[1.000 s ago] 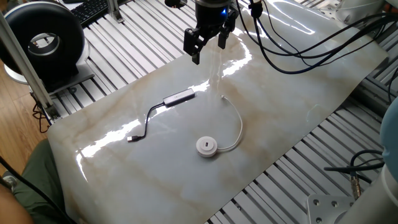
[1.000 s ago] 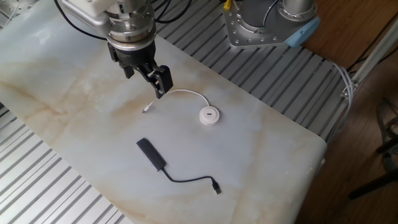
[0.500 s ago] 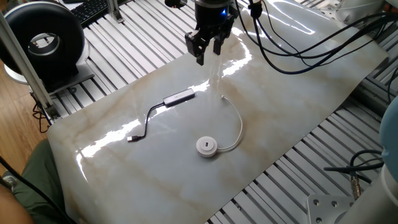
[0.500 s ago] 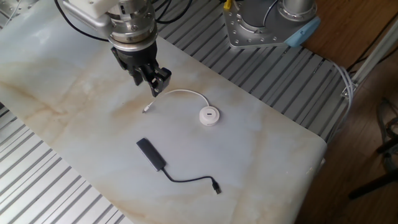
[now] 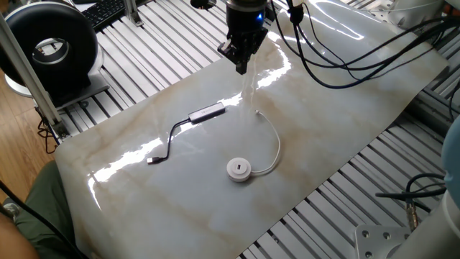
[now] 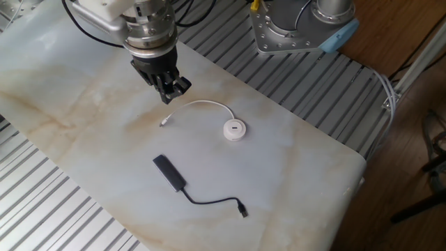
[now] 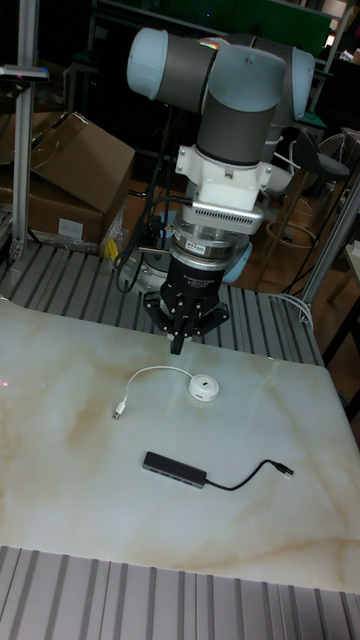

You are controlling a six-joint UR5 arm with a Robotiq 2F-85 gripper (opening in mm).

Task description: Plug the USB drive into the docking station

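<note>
Fingers pressed together, my gripper (image 6: 172, 90) hangs above the marble table (image 6: 293, 174) with nothing between the jaws and nothing touching them. In the tall fixed view the tips (image 7: 177, 344) meet in a single point, and from one fixed view they make one narrow dark wedge (image 5: 241, 63).

The USB drive (image 6: 234, 130) lies flat on the table, near me. Its thin white cable (image 6: 202, 104) arcs away from the puck and ends in a small plug (image 6: 164, 122) on the surface almost below my fingertips, though I am clear of it.

The docking station (image 6: 169, 171) lies well apart from the puck, nearer the table's edge, its black cable (image 6: 212, 201) curling off to its own plug (image 6: 242, 210).

The ports on the docking station show as small dark slots in the tall fixed view, and the white plug's end shows no detail. Glare on the marble lies clear of the white cable in one fixed view.
</note>
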